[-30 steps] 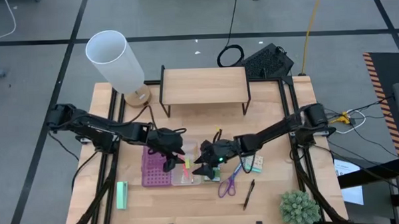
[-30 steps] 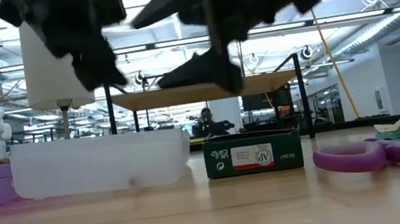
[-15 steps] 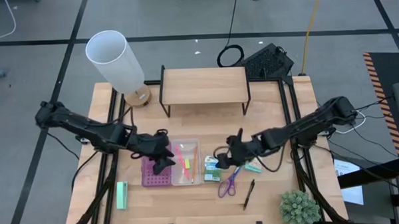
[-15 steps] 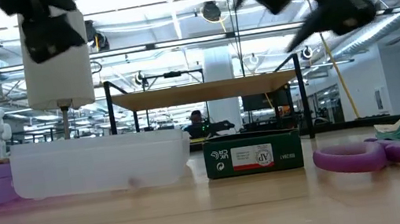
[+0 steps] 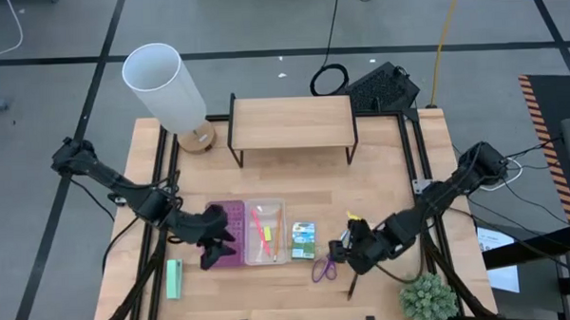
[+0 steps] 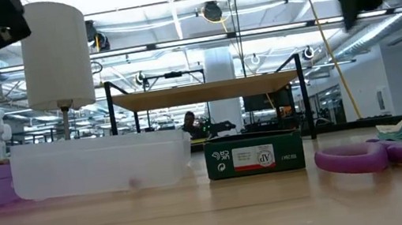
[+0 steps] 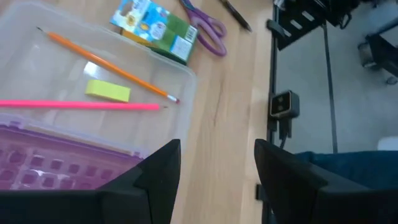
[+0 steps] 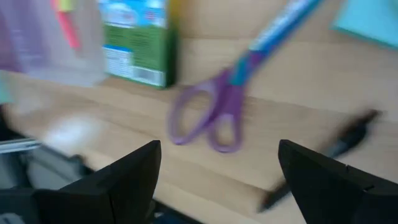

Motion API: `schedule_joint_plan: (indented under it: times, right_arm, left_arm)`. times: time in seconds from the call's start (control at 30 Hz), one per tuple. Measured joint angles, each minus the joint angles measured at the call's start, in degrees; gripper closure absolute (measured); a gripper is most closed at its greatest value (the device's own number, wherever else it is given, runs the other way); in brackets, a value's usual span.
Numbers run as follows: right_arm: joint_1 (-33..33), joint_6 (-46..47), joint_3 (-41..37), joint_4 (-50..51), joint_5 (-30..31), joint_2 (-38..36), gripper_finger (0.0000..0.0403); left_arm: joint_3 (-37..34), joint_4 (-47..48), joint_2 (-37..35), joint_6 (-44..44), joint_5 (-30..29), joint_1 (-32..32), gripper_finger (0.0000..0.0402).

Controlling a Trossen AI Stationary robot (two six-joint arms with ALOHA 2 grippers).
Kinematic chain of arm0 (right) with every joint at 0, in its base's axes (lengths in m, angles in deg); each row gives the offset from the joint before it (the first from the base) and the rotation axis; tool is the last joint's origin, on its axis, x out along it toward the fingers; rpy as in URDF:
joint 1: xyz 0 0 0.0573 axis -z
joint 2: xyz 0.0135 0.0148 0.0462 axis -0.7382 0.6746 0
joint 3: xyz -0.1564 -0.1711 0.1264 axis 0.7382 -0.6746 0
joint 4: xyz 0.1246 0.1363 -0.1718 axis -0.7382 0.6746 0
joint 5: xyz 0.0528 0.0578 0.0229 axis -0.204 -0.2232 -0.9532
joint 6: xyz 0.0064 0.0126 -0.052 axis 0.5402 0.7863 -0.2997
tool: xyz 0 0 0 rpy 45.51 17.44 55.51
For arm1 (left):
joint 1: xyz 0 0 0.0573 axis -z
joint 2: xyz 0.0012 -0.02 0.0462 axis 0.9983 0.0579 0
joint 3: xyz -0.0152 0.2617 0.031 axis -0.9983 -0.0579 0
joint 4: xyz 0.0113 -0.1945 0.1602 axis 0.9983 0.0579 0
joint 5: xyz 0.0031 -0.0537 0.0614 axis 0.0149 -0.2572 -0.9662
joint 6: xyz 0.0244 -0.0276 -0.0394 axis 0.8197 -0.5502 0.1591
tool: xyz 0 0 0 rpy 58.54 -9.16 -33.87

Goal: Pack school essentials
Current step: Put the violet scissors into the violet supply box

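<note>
Now, low and centre in the high view, the orange pencil (image 5: pixel 272 224), pink pencil (image 5: pixel 260 225) and yellow piece (image 5: pixel 266 233) lie in the clear tray (image 5: pixel 266 258). Right of it: green packet (image 5: pixel 303 240), scissors (image 5: pixel 324 266), pen (image 5: pixel 353 288). Left gripper (image 5: pixel 211 260) and right gripper (image 5: pixel 350 263) both gape empty.

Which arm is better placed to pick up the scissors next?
The right. Its open gripper hangs just beside the scissors, which lie on the table outside the clear case half. The left gripper, also open, sits over the purple half on the far side of the case.
</note>
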Motion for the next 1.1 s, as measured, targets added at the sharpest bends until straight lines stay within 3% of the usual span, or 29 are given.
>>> schedule_joint_plan:
  times: [0.23, 0.5, 0.73, 1.1]
  right_arm:
    - [-2.9, 3.7, 0.7, -4.1, -1.5, 4.6, 0.0095]
    - [-3.7, -3.4, 6.4, -4.7, -2.2, 12.1, 0.0161]
    - [-3.7, -7.1, 6.5, -1.4, -5.0, 14.2, 0.0207]
    - [-1.7, -11.7, 6.5, -0.6, -4.3, 14.9, 0.0225]
  left_arm:
    - [0.0, 0.9, 0.0, -0.6, -1.1, 3.4, 0.0195]
    - [0.0, 1.3, 0.0, -6.3, -2.6, 4.7, 0.0195]
    - [0.0, 1.3, 0.0, -8.7, -4.0, 5.4, 0.0195]
    - [0.0, 1.1, 0.0, -11.5, -6.6, 5.2, 0.0195]
